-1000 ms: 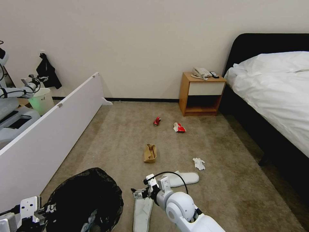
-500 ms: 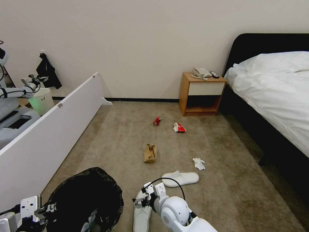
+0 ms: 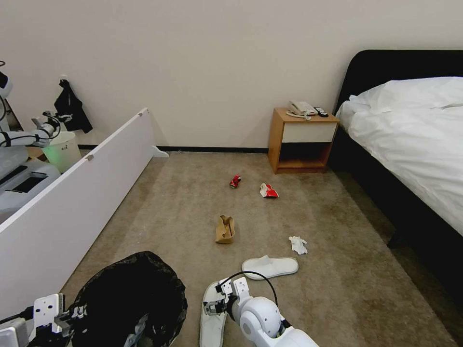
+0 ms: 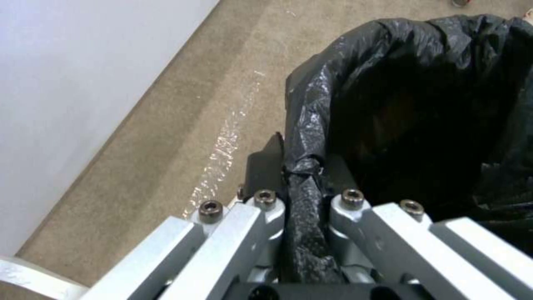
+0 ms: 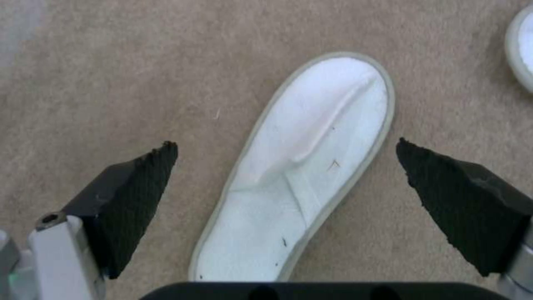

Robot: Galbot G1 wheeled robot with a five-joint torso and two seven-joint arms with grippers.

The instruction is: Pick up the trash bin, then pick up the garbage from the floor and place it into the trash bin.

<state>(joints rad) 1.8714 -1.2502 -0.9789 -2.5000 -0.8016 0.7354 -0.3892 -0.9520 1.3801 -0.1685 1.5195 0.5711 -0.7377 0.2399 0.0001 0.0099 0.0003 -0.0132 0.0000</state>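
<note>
The trash bin [image 3: 130, 299], lined with a black bag, stands at my lower left. My left gripper [image 3: 72, 315] is shut on its bag-covered rim [image 4: 302, 179]. My right gripper [image 3: 214, 306] hangs open just above a white slipper [image 3: 211, 324] on the floor [image 3: 337, 279]. In the right wrist view that slipper [image 5: 300, 166] lies lengthwise between the black fingers [image 5: 139, 187]. Farther out lie the second slipper [image 3: 270, 266], a crumpled tissue [image 3: 297, 245], a brown paper bag [image 3: 224, 229], a crushed red can [image 3: 235, 181] and a red-and-white wrapper [image 3: 268, 191].
A long white panel [image 3: 72, 202] runs along the left, with another robot and a white bucket [image 3: 62, 149] behind it. A wooden nightstand [image 3: 301, 142] stands at the far wall. A bed [image 3: 415, 144] takes up the right side.
My right gripper has come down and now sits over the near slipper. The left gripper and the bin have barely moved.
</note>
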